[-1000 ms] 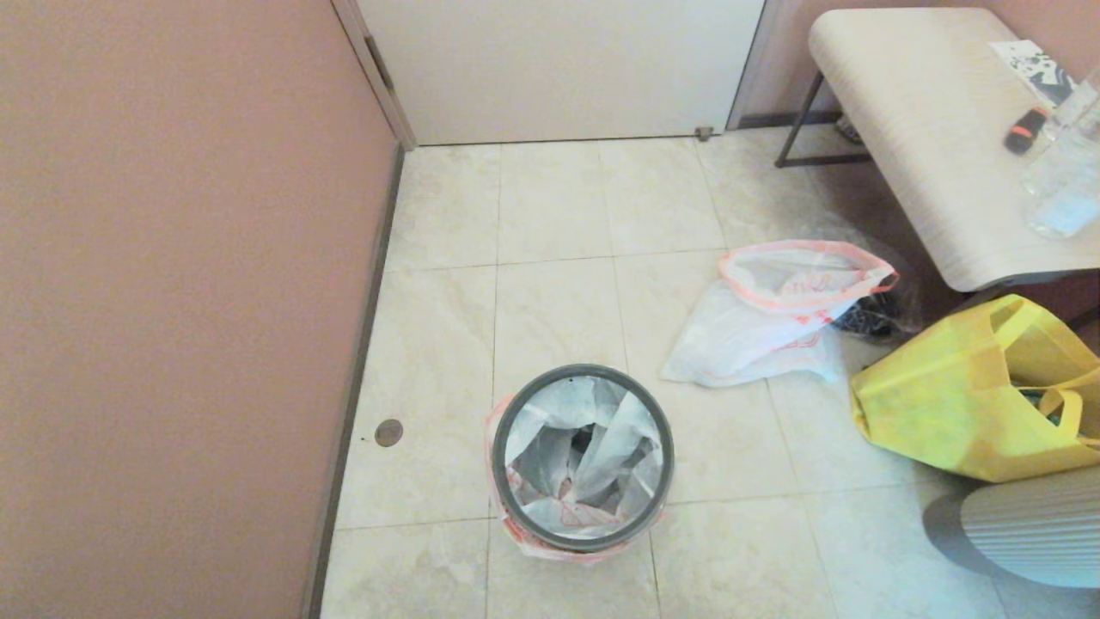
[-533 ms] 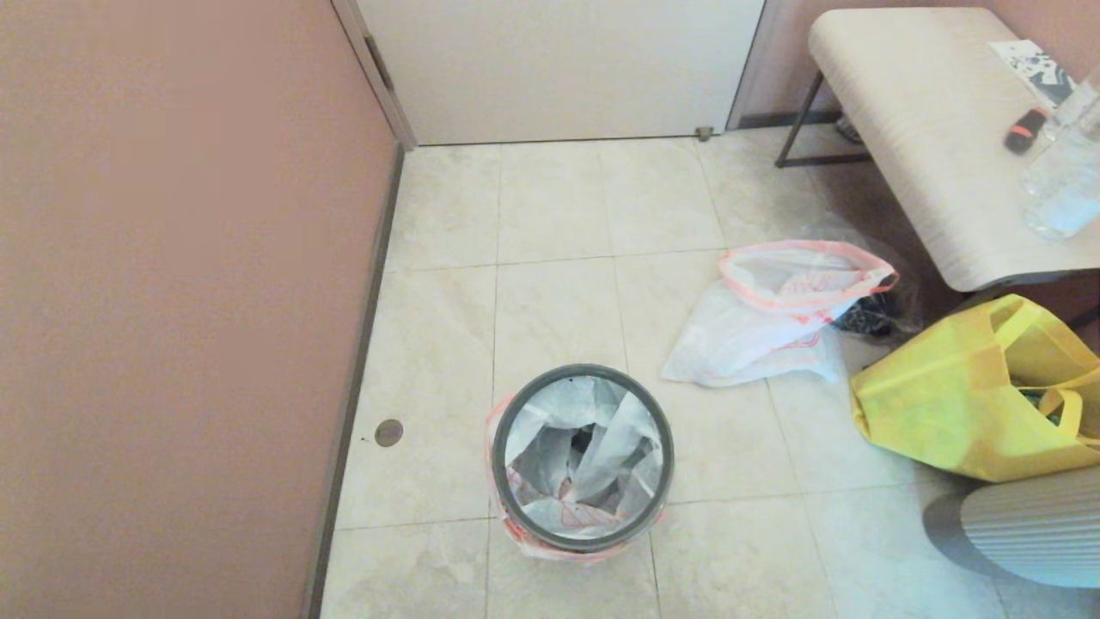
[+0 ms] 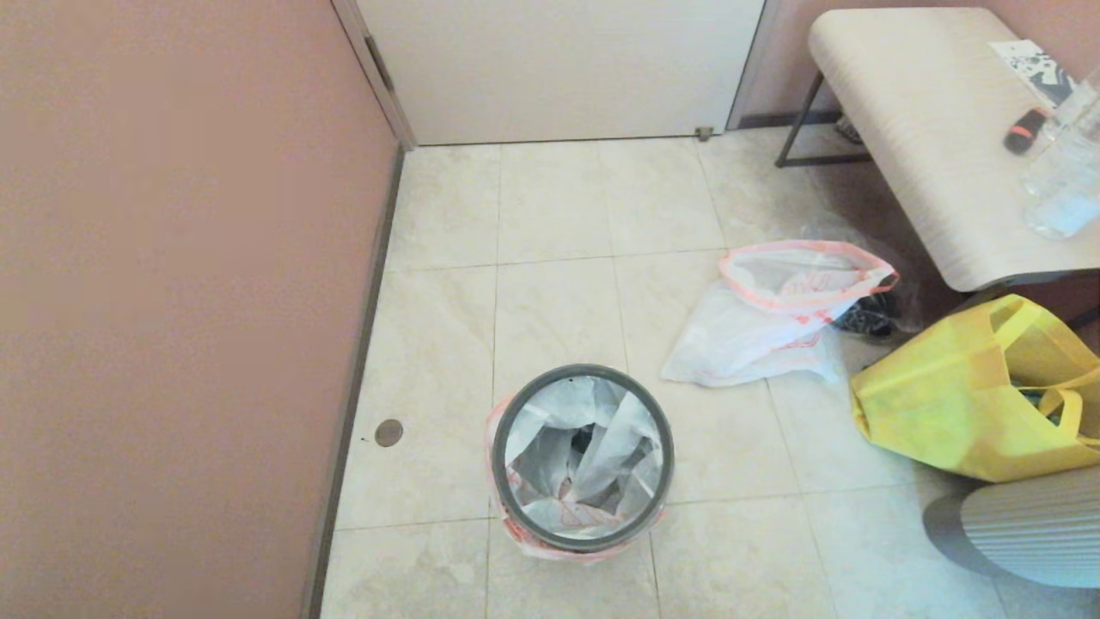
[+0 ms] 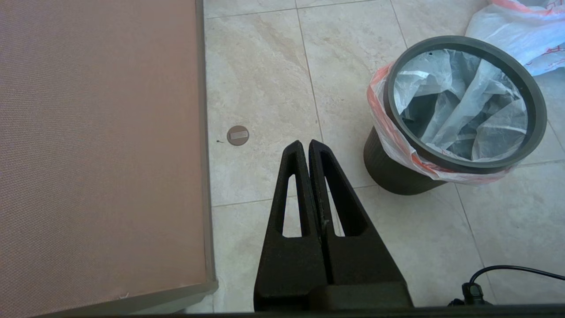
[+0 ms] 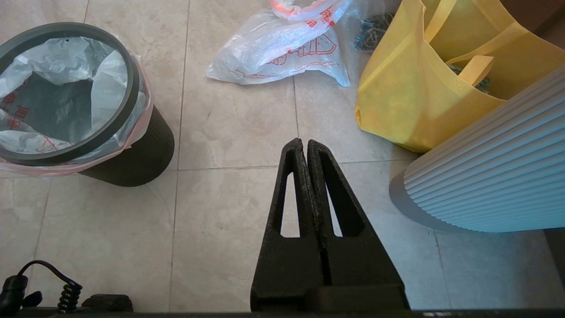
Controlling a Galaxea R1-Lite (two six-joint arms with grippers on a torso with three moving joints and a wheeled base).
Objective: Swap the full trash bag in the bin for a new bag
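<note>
The bin [image 3: 511, 481] stands on the tiled floor, a round dark wastebasket with its grey hoop [image 3: 583, 374] seated on top. A thin white bag with red edging [image 3: 593, 447] lines it and folds out under the hoop. A second white bag with red print [image 3: 756, 331] lies crumpled on the floor to the bin's far right. Neither arm shows in the head view. My left gripper [image 4: 306, 143] is shut and empty over bare floor between the wall and the bin [image 4: 393, 176]. My right gripper [image 5: 304, 142] is shut and empty, between the bin [image 5: 137, 154] and the yellow tote.
A pink wall [image 3: 172, 301] runs along the left, a white door [image 3: 559, 69] at the back. A yellow fabric tote [image 3: 962, 404] and a pale ribbed rounded object [image 3: 1031, 533] sit at the right. A table [image 3: 928, 129] holds bottles. A round floor plug [image 3: 388, 432] lies near the wall.
</note>
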